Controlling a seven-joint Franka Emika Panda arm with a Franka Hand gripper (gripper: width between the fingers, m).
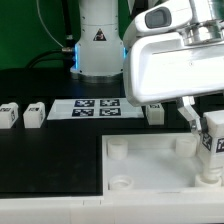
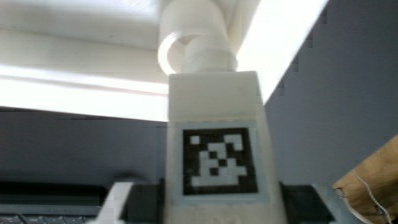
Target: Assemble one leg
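My gripper [image 1: 205, 136] is shut on a leg [image 1: 213, 141], a chunky white block with a black-and-white tag, held over the right end of the large white panel [image 1: 140, 168] in the exterior view. In the wrist view the leg [image 2: 217, 110] fills the middle between my dark fingers [image 2: 139, 200], tag facing the camera. Its far end points at a round corner socket [image 2: 191, 48] of the panel. I cannot tell whether it touches the socket.
Two loose legs [image 1: 10, 114] [image 1: 35, 112] lie at the exterior view's left and another [image 1: 154, 112] behind the panel. The marker board [image 1: 97, 107] lies before the robot base [image 1: 100, 45]. The panel shows round sockets [image 1: 119, 183] on its left side.
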